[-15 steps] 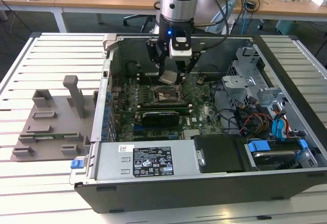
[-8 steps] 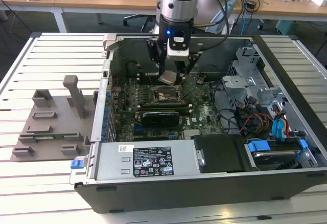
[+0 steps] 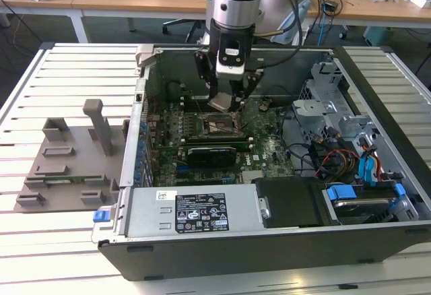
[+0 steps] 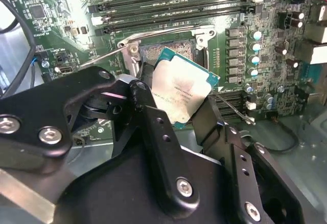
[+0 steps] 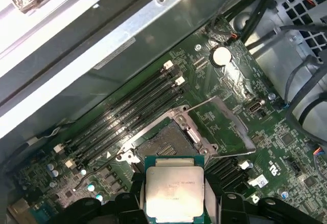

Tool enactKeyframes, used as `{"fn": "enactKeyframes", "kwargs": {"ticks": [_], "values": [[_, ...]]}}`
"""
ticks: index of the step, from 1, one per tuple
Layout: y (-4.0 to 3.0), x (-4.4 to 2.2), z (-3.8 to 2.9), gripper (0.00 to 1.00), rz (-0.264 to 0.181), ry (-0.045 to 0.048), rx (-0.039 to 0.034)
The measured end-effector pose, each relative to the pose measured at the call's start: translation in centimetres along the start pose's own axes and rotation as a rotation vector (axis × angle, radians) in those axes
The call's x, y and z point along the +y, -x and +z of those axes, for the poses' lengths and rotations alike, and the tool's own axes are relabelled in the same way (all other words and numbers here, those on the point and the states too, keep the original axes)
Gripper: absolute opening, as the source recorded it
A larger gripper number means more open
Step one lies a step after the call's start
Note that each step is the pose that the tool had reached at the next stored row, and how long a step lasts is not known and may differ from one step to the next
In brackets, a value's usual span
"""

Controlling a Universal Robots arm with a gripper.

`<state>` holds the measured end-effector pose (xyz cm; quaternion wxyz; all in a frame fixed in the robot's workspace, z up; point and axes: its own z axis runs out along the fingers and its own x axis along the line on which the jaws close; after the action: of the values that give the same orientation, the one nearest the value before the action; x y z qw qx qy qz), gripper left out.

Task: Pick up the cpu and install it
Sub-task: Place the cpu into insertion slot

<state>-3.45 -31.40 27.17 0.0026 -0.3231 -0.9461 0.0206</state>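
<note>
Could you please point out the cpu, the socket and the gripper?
cpu [image 5: 174, 193], first wrist view, middle of its metal top.
socket [image 5: 160, 144], first wrist view, its open middle.
gripper [image 4: 177, 100], second wrist view, midway between its fingertips.

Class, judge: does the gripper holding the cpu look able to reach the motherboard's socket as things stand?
Probably yes. The gripper holds the cpu close above the socket, whose metal frame is swung open, and nothing lies between them.
</note>
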Motion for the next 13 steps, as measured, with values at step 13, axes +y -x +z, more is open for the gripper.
{"fn": "enactKeyframes", "kwargs": {"ticks": [13], "values": [[0.0, 0.0, 0.02, 0.55, 0.13, -0.0011, 0.0053]]}}
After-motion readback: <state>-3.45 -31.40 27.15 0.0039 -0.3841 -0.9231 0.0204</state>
